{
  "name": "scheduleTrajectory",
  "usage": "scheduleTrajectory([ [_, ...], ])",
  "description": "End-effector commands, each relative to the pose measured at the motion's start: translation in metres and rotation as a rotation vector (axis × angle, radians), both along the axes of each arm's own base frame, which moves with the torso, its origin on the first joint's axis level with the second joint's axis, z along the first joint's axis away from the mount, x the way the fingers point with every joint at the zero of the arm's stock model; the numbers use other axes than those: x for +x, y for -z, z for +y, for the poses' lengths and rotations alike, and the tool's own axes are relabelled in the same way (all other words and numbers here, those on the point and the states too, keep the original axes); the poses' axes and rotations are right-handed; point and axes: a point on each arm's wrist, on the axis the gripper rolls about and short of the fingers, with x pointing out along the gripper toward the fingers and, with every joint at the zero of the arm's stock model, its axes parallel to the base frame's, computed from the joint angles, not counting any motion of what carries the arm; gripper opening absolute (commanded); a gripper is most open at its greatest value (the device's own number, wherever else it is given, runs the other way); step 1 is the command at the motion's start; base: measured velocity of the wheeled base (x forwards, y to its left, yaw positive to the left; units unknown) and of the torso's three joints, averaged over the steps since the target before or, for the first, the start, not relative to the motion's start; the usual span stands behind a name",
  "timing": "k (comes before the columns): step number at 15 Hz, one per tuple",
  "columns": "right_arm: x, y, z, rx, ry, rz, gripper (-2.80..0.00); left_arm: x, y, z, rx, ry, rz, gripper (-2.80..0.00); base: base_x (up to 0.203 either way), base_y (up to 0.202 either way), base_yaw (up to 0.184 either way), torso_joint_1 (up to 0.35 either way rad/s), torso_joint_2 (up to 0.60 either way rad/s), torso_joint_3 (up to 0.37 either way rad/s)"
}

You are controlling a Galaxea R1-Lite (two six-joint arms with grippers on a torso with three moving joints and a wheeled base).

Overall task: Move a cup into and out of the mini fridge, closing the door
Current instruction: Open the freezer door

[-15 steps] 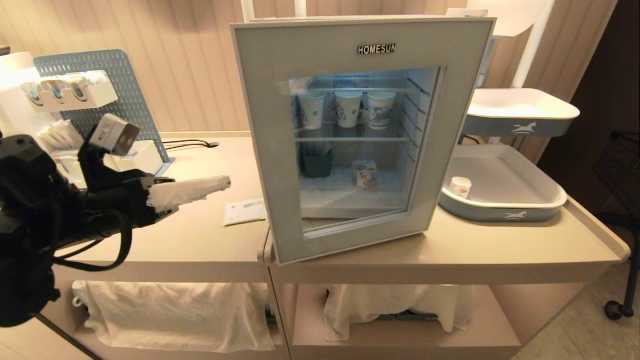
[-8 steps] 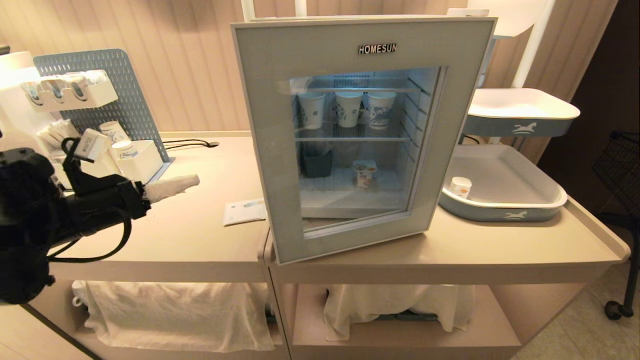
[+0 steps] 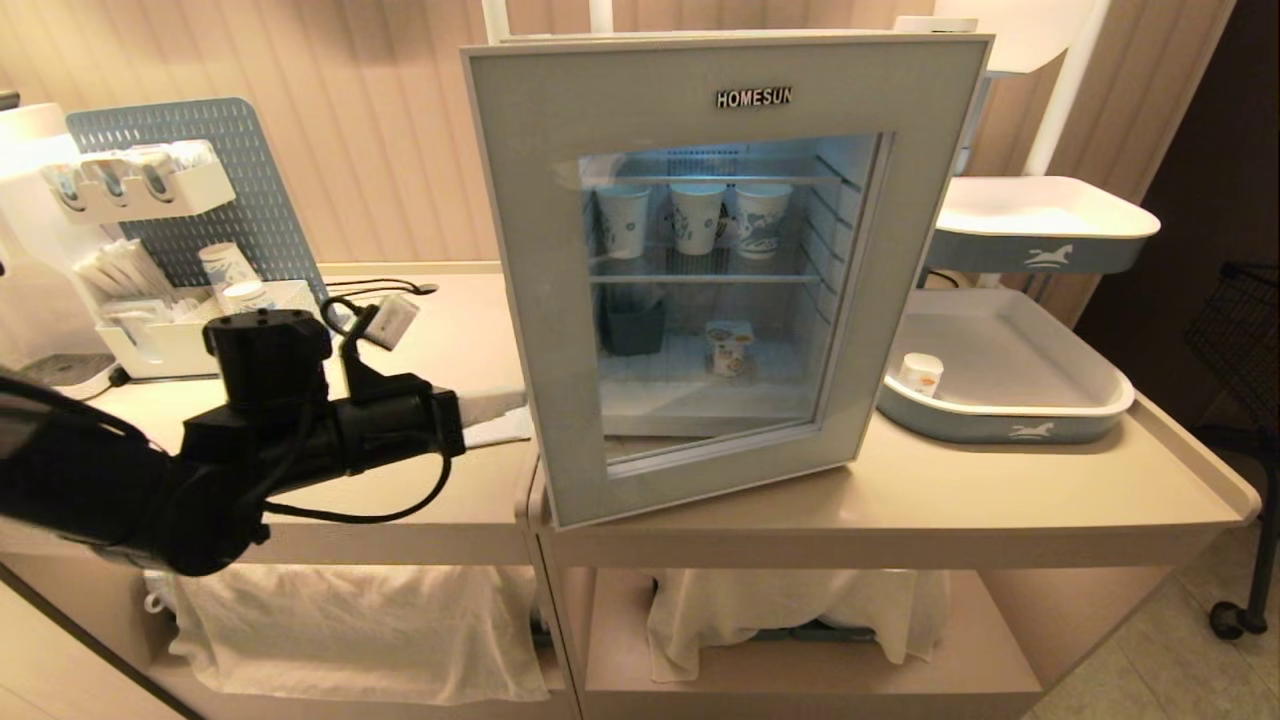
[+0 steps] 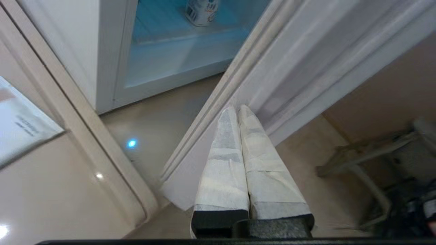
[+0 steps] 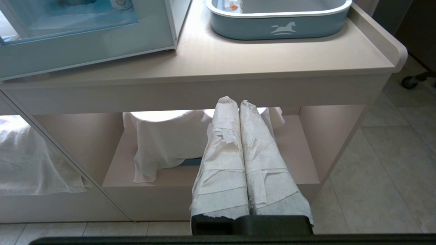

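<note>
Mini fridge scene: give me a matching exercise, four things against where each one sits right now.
Things:
1. cup
2. three paper cups
3. left gripper
4. small white cup

Places:
A. in the grey tray
B. upper fridge shelf
C. fridge floor, behind the glass
D. shut, tips at the inner face of the ajar door

Pairs: 1-C, 2-B, 3-D, 4-A

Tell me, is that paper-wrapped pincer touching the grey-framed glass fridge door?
Touching, it seems. In the left wrist view the shut left pincer has its wrapped tips against the inner edge of the grey-framed glass door, with no gap showing.
</note>
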Motion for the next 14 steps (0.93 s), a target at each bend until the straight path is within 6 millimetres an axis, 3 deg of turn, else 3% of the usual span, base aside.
scheduleTrajectory([
  [1,0.000,0.000,0.000,0.000,0.000,0.001,-2.80,0.000,0.001,-0.023,-0.029,0.068,0.031,-2.80,0.000,0.000,0.000,0.000,0.00,0.000],
  [5,0.000,0.000,0.000,0.000,-0.001,0.003,-2.80,-0.036,-0.024,-0.031,-0.089,0.137,0.044,-2.80,0.000,0.000,0.000,0.000,0.00,0.000],
  [9,0.000,0.000,0.000,0.000,-0.001,0.001,-2.80,-0.096,-0.049,-0.034,-0.144,0.370,0.045,-2.80,0.000,0.000,0.000,0.000,0.00,0.000],
  [11,0.000,0.000,0.000,0.000,0.000,0.002,-2.80,-0.129,-0.055,-0.037,-0.150,0.479,0.040,-2.80,0.000,0.000,0.000,0.000,0.00,0.000],
  [14,0.000,0.000,0.000,0.000,-0.001,0.002,-2.80,-0.162,-0.050,-0.036,-0.145,0.555,0.075,-2.80,0.000,0.000,0.000,0.000,0.00,0.000],
])
